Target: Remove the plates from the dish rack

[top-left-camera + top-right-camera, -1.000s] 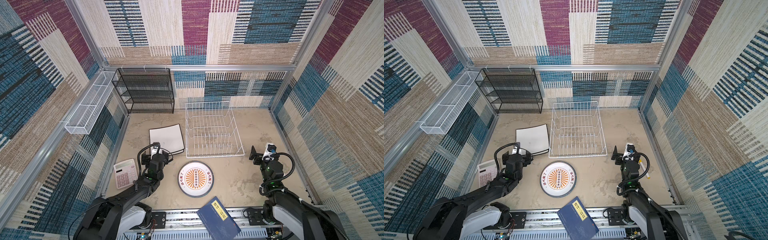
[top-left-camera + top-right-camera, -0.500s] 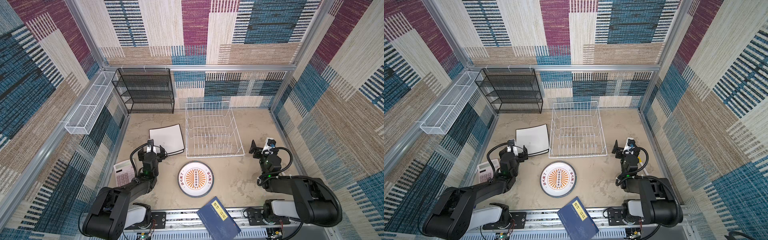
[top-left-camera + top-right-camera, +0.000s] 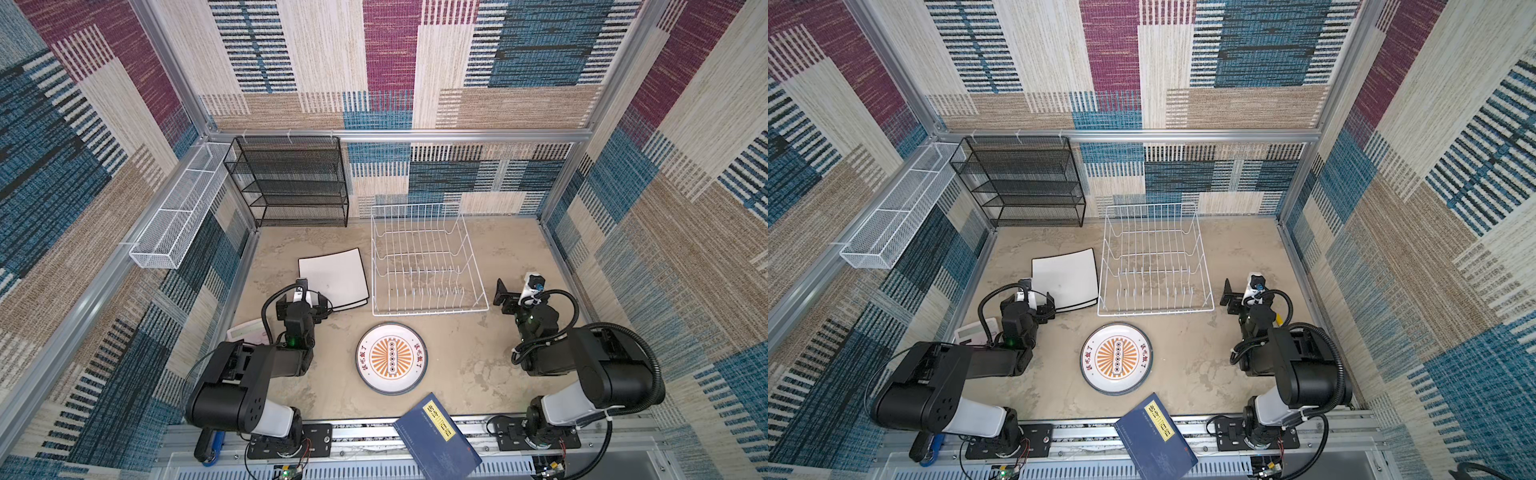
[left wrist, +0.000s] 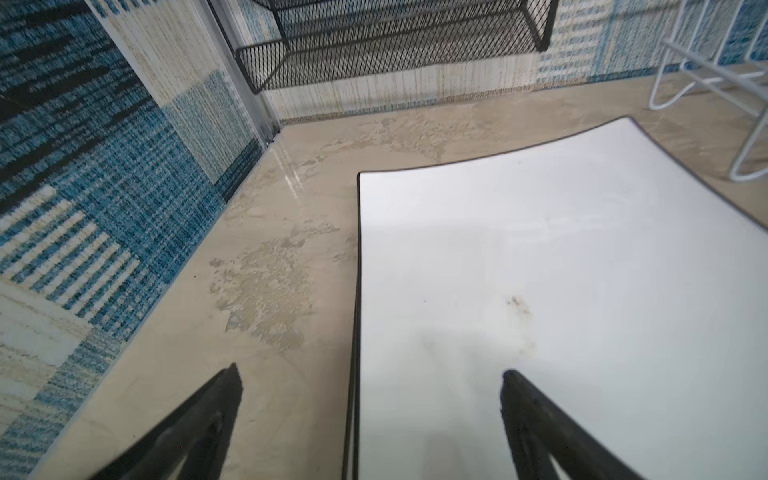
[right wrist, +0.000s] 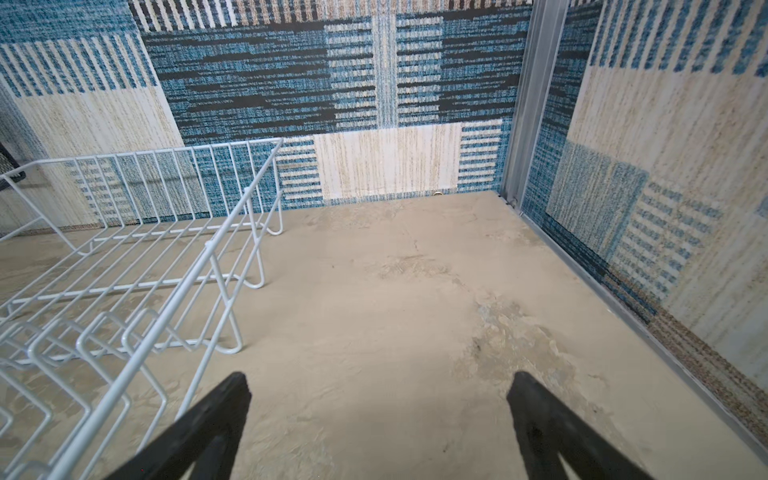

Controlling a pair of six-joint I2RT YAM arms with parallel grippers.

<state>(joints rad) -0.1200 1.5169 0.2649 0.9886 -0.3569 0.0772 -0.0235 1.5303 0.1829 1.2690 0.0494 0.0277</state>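
The dish rack (image 3: 426, 259) (image 3: 1154, 262) stood in the centre of both top views, a little above the middle, on the beige table (image 3: 519, 249). No plate stood among its tines. Its wire side also showed in the right wrist view (image 5: 174, 286).

Just left of the rack, close to it but apart, the square plates (image 3: 333, 279) (image 3: 1065, 279) lay flat with the white face up. A second black edge showed under the top one along the near side. Below the rack, at centre frame, the round plate (image 3: 392, 358) (image 3: 1116, 358) lay face up on the table, showing an orange sunburst print with red characters. It was clear of the rack and of the square plates.

The left gripper (image 4: 370, 369) was at the lower left corner of the square plates. Its jaws were spread wide. One finger was over the white face and the other over bare table, and nothing was gripped. Contact with the plate could not be judged.

The right gripper (image 5: 378, 374) was just right of the rack's lower right corner. Its jaws were likewise spread wide over bare table and held nothing.

Further out, a blue book (image 3: 436, 436) lay at lower centre, across the front rail. A pale calculator-like device (image 3: 973, 330) lay at left, mostly hidden by the left arm. A black mesh shelf unit (image 3: 291, 183) stood at upper left against the back wall. A long white mesh tray (image 3: 174, 224) hung on the left wall rail.
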